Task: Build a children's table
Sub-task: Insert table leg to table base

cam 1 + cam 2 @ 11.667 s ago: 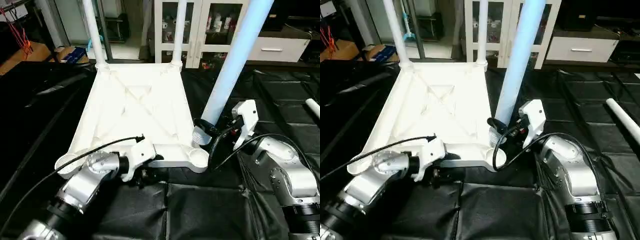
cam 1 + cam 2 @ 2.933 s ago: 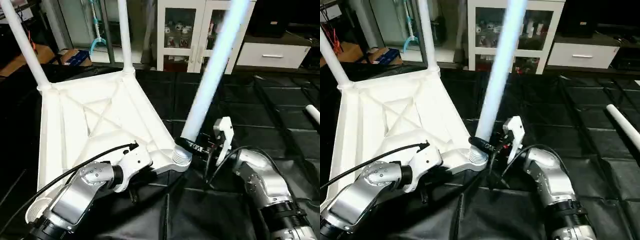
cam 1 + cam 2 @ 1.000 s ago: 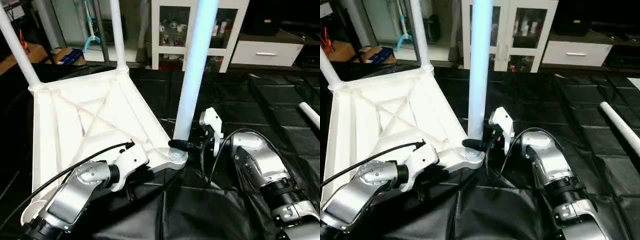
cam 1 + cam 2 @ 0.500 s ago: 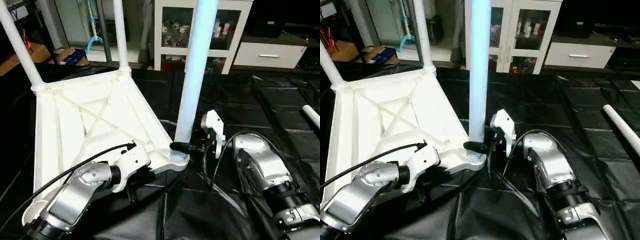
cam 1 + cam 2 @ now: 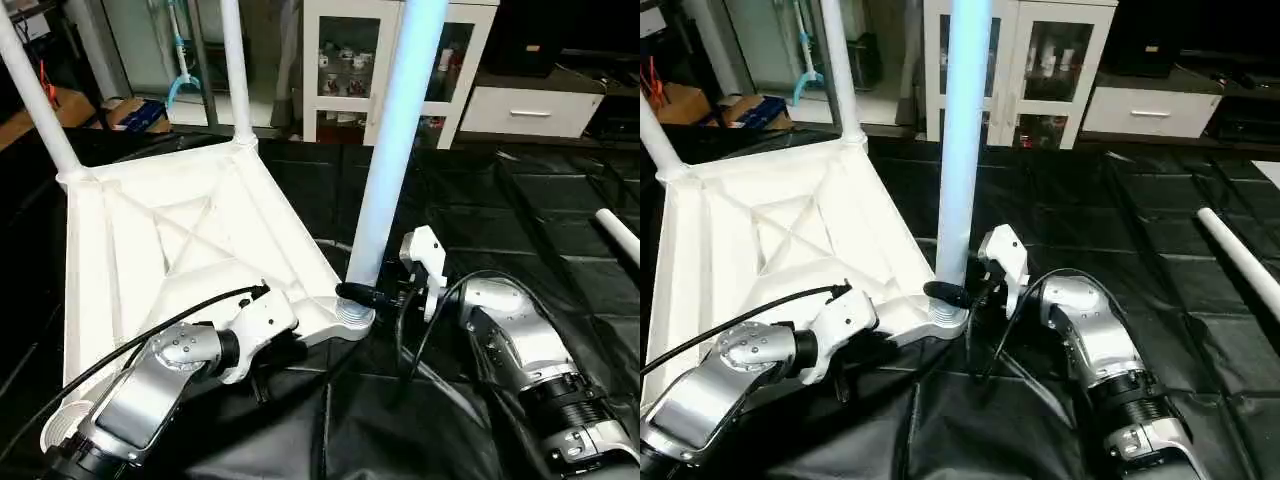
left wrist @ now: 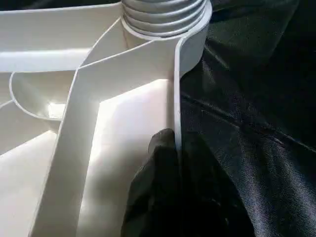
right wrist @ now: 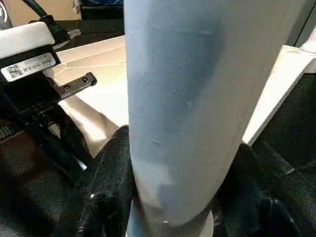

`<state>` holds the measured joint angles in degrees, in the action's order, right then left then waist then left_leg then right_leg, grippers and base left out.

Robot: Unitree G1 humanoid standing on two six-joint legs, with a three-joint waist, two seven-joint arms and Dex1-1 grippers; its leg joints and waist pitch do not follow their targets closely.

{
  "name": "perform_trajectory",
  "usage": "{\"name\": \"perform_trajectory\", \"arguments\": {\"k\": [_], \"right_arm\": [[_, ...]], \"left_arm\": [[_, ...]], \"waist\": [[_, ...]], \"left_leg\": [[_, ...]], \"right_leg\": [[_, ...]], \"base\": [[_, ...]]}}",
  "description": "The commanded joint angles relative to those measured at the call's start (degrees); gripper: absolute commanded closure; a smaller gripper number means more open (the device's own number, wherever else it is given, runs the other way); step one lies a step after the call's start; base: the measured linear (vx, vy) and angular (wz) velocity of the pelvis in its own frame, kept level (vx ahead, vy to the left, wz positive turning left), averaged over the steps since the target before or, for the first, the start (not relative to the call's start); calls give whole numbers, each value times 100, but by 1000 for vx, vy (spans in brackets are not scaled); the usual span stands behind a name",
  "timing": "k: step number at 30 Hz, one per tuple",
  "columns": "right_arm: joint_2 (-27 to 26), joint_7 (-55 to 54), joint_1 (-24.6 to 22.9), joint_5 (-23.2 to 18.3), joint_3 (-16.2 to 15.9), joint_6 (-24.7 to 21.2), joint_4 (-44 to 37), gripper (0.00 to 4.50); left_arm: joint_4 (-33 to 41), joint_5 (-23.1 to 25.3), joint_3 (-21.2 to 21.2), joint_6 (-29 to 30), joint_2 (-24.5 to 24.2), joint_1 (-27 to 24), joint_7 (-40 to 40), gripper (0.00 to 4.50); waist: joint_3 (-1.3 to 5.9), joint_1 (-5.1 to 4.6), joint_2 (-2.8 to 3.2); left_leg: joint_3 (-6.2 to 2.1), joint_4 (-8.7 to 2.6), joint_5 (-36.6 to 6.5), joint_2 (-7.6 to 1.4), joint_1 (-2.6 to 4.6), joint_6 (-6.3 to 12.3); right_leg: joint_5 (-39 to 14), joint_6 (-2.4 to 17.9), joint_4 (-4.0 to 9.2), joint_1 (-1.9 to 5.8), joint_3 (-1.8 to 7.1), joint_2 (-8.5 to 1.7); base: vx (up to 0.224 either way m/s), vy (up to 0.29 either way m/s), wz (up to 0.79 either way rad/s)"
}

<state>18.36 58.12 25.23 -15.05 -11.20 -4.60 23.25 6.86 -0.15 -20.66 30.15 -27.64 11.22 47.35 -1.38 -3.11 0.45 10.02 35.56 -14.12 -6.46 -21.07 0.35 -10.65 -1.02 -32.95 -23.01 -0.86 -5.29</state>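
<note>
White leg (image 5: 392,160) — upright in right gripper (image 5: 372,294).

White square top (image 5: 190,250), upside down, X-ribbed underside showing, round sockets at corners. Two legs (image 5: 236,70) upright in top's far corner sockets. Third leg (image 5: 392,150), long and tapered, standing nearly upright in top's near right socket (image 5: 352,316), threads visible there. Fourth leg (image 5: 1238,258) lying well right of top.
</note>
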Motion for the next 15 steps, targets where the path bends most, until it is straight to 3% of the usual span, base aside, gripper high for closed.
{"name": "perform_trajectory", "arguments": {"k": [1,9,12,13,14,15], "right_arm": [[112,-461,-264,561,-101,-297,759,265],[-43,-800,-339,531,-10,-210,713,265],[-201,-1346,-333,672,67,-122,867,265],[-201,-1346,-333,672,67,-122,867,265],[-333,-1740,-306,736,144,-99,958,265],[-429,-1991,-276,767,194,-79,1017,265]], "left_arm": [[209,-182,-180,-164,81,-12,227,450],[147,-141,-77,-4,177,-25,-12,450],[64,-118,33,142,339,47,-269,450],[64,-118,33,142,339,47,-269,450],[26,-118,93,260,471,115,-422,450],[-3,-108,119,346,564,164,-526,450]], "waist": [[81,-16,20],[61,-16,10],[53,-88,10],[52,-103,6],[48,-117,46],[39,-164,30]], "left_leg": [[-398,-741,-3373,-601,38,-406],[-400,-747,-3442,-600,40,-414],[-437,-757,-3596,-589,13,-492],[-443,-755,-3644,-582,19,-492],[-448,-755,-3702,-578,29,-506],[-450,-751,-3777,-569,37,-510]], "right_leg": [[-3246,695,504,-46,195,-329],[-3409,652,520,-70,198,-331],[-3625,550,526,-70,169,-332],[-3688,523,533,-74,162,-330],[-3735,504,535,-82,159,-328],[-3793,483,557,-97,144,-325]], "base": [[0,0,0],[0,0,0],[0,0,0],[0,0,0],[0,0,0],[0,0,0]]}}
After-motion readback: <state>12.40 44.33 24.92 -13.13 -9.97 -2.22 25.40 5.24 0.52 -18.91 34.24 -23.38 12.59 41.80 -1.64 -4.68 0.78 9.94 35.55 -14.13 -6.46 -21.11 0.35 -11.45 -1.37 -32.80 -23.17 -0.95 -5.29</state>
